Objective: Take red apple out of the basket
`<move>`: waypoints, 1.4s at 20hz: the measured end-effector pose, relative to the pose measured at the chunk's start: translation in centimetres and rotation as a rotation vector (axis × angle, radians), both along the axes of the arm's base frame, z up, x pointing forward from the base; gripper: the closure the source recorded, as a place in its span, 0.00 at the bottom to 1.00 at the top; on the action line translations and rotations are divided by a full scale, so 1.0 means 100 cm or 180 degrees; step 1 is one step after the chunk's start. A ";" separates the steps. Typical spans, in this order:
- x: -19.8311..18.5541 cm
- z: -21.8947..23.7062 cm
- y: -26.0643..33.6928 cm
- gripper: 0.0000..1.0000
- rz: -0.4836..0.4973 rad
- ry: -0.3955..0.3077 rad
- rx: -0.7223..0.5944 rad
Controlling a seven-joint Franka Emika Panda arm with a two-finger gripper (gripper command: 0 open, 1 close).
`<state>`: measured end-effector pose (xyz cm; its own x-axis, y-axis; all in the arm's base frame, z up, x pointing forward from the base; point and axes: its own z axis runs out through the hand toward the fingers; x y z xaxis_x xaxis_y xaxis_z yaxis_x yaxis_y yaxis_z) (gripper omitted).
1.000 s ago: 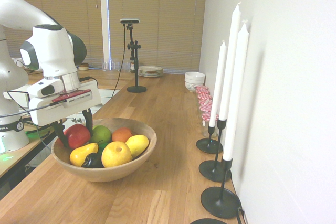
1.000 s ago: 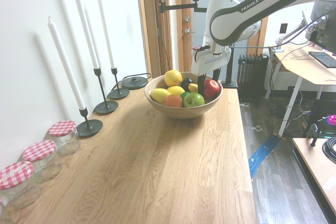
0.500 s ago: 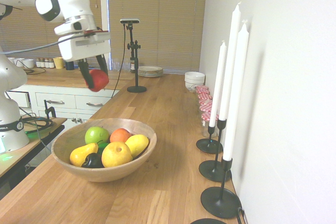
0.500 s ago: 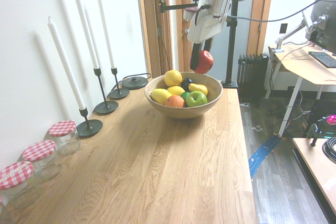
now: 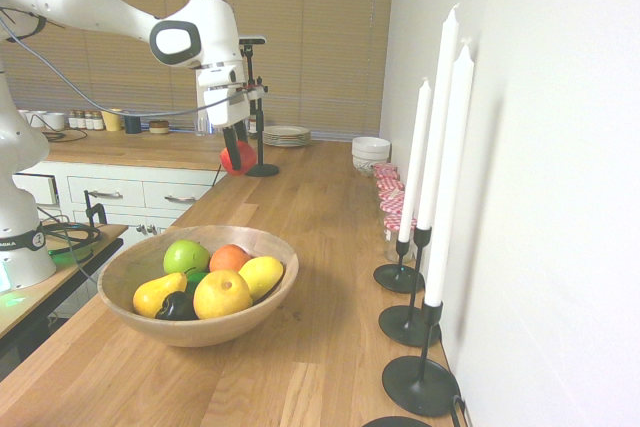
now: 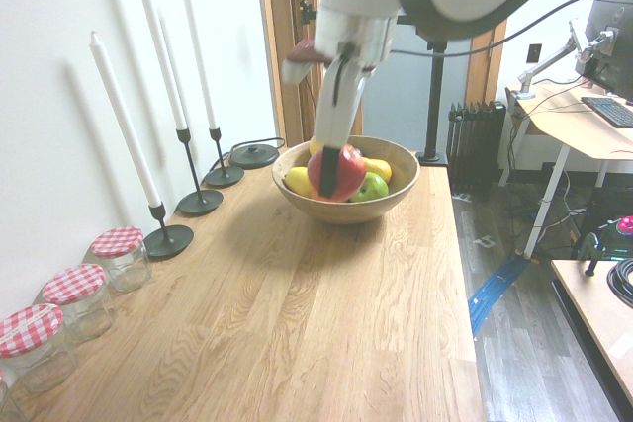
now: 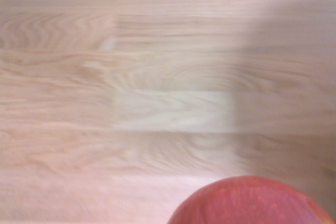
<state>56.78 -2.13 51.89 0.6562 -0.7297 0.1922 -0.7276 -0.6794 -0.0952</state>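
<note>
**Apple clear of the basket**

Lifted out since a second ago, the round glossy red apple (image 5: 238, 158) is hanging over bare wooden counter (image 7: 157, 77) well beyond the wide, shallow light-brown wooden basket (image 5: 215, 327). The two-finger gripper (image 6: 332, 167) is clamping it from above, pointing down, probably seeking a set-down spot. Being round, the apple is showing no clear long axis.
</note>
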 end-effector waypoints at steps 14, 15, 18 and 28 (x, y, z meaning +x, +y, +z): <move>0.059 -0.132 0.003 1.00 -0.0115 0.0398 0.0001; 0.060 -0.136 0.004 1.00 -0.0123 0.0412 0.0002; 0.062 -0.148 0.005 1.00 -0.0144 0.0436 0.0004; 0.063 -0.153 0.006 0.00 -0.0227 0.0437 0.0022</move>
